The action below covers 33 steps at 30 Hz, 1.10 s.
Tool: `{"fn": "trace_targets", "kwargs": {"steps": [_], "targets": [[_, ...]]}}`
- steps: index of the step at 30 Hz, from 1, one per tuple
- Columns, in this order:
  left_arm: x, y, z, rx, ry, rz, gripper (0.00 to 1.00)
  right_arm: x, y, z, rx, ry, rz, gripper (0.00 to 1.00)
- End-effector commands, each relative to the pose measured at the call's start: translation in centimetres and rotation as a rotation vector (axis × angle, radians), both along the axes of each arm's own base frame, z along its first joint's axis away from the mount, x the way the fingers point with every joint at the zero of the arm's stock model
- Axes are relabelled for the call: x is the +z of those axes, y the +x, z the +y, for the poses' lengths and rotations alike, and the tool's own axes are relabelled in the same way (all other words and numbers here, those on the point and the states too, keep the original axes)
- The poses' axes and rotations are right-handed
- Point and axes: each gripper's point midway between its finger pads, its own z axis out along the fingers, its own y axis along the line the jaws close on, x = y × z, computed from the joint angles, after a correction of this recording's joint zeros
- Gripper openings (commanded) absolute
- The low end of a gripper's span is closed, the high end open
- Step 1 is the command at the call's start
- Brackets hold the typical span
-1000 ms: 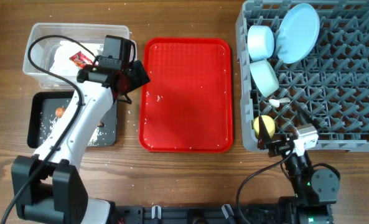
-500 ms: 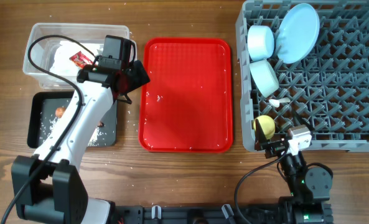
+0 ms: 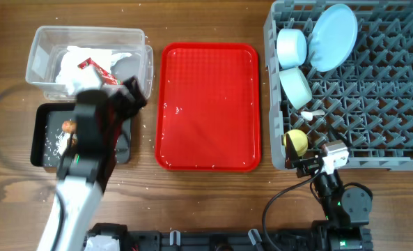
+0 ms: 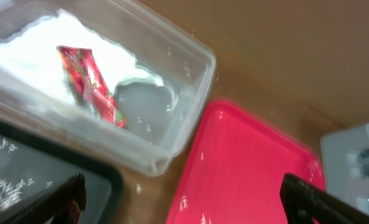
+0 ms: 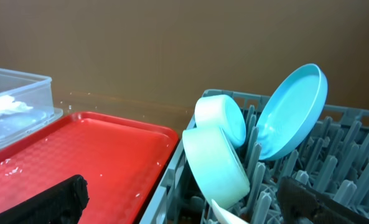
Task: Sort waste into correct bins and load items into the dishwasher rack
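The left gripper (image 3: 133, 94) swings back off the clear tub (image 3: 33, 70), over the black tray (image 3: 35, 143). The red wrapper (image 3: 95, 67) shows whole now.

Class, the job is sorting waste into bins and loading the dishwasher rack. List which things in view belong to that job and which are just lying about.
Belong to the job: clear tub, napkin, red wrapper, black tray, rice grains, grey rack, plate, upper bowl, lower bowl, yellow cup, white spoon, red serving tray.

Just lying about: nothing.
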Motion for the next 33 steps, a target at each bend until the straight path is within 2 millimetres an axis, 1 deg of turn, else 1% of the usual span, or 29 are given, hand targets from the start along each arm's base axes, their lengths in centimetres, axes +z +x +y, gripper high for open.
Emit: {"fn": "trace_targets", "kwargs": {"steps": [1, 3, 5, 8, 11, 13, 14, 15, 17, 33], "targets": [[-3.6, -5.0, 2.3, 0.022, -0.044, -0.068, 1.0, 0.2, -0.1, 0.1, 0.004, 0.014, -0.007, 1.0], [-4.9, -7.0, 3.0, 0.047, -0.042, -0.153, 1.0, 0.2, -0.1, 0.1, 0.004, 0.014, -0.007, 1.0], [-5.4, -8.0, 3.6, 0.071, -0.032, -0.258, 1.0, 0.2, -0.1, 0.1, 0.004, 0.015, -0.007, 1.0], [-6.3, -9.0, 4.0, 0.087, -0.026, -0.357, 1.0, 0.2, -0.1, 0.1, 0.004, 0.015, -0.007, 1.0], [-5.5, -9.5, 3.9, 0.072, 0.003, -0.39, 1.0, 0.2, -0.1, 0.1, 0.004, 0.014, -0.007, 1.0], [-5.4, -10.0, 3.8, 0.071, 0.004, -0.4, 1.0, 0.2, -0.1, 0.1, 0.004, 0.014, -0.007, 1.0], [-4.3, -10.1, 3.6, 0.054, 0.022, -0.444, 1.0, 0.2, -0.1, 0.1, 0.004, 0.014, -0.007, 1.0], [-3.8, -10.2, 3.6, 0.054, 0.023, -0.466, 1.0, 0.2, -0.1, 0.1, 0.004, 0.014, -0.007, 1.0], [-3.9, -10.2, 3.1, 0.023, 0.013, -0.462, 1.0, 0.2, -0.1, 0.1, 0.004, 0.014, -0.007, 1.0], [-4.0, -10.1, 3.1, 0.022, 0.012, -0.459, 1.0, 0.2, -0.1, 0.1, 0.004, 0.015, -0.007, 1.0]]}}
